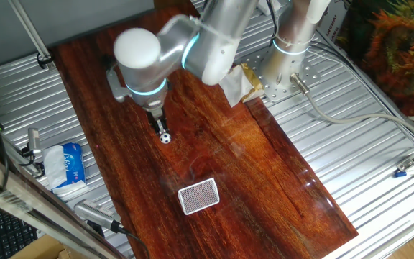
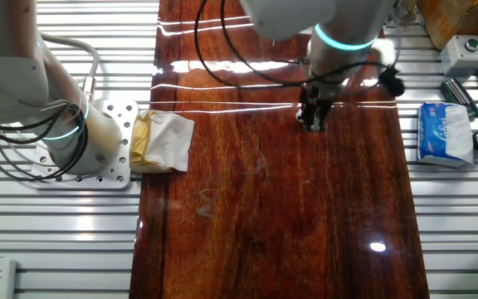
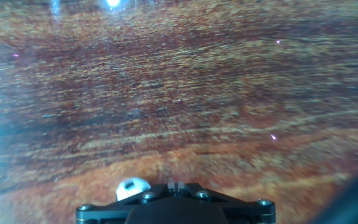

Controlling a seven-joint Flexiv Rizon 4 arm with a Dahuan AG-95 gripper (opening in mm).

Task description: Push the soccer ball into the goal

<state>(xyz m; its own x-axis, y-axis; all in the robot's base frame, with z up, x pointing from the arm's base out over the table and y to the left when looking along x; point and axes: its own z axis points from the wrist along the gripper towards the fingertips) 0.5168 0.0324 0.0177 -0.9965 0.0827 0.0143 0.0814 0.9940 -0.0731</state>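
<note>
Arm reaching down over the wooden board (image 1: 264, 173) toward the soccer ball (image 1: 165, 137)

The silver arm (image 1: 192, 47) is leaning over the board, its gripper (image 1: 159, 126) pointing down with fingers drawn together, gripping nothing, tips just beside the ball. The goal (image 1: 199, 196) is lying well apart, nearer the board's end; a blue-and-white tissue packet (image 1: 68, 164) is sitting off the board on the metal table (image 1: 379, 144). In the hand view the ball (image 3: 132, 187) is peeking beside the closed fingers.

Glossy reddish wooden board (image 1: 250, 165) on ribbed metal table (image 1: 379, 144); goal (image 1: 199, 196) of fine grey mesh.
</note>
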